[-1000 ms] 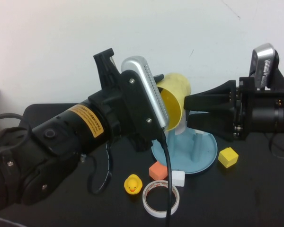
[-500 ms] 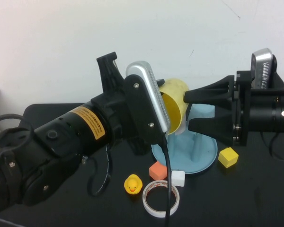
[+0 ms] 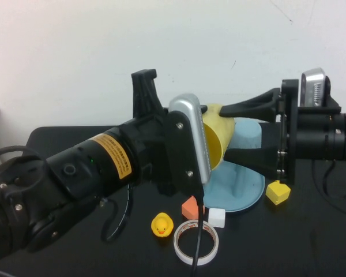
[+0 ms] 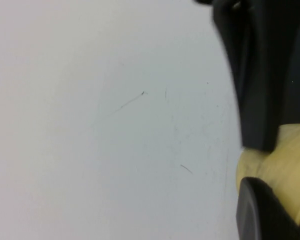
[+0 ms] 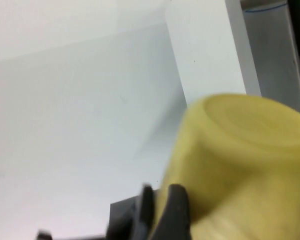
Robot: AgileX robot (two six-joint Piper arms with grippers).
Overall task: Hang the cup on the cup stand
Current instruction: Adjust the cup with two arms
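The yellow cup [image 3: 218, 137] is held tilted in the air above the blue cup stand [image 3: 251, 189], its mouth turned toward my left arm. My left gripper [image 4: 257, 170] is shut on the cup [image 4: 290, 160] at its rim; in the high view the wrist camera hides these fingers. My right gripper [image 3: 226, 131] comes in from the right and stands open, one finger above and one below the cup's closed end. The cup [image 5: 240, 165] fills the right wrist view beside one dark finger [image 5: 176, 212]. I cannot tell whether the right fingers touch it.
A light blue cup [image 3: 247, 136] sits upside down on the stand behind the yellow one. On the black table lie a yellow cube [image 3: 277, 191], an orange block [image 3: 190, 206], a white cube [image 3: 217, 217], a rubber duck [image 3: 161, 225] and a white tape ring [image 3: 196, 241].
My right gripper's jaws have spread wide apart around the cup's closed end. My left arm has shifted right and slightly down with the cup.
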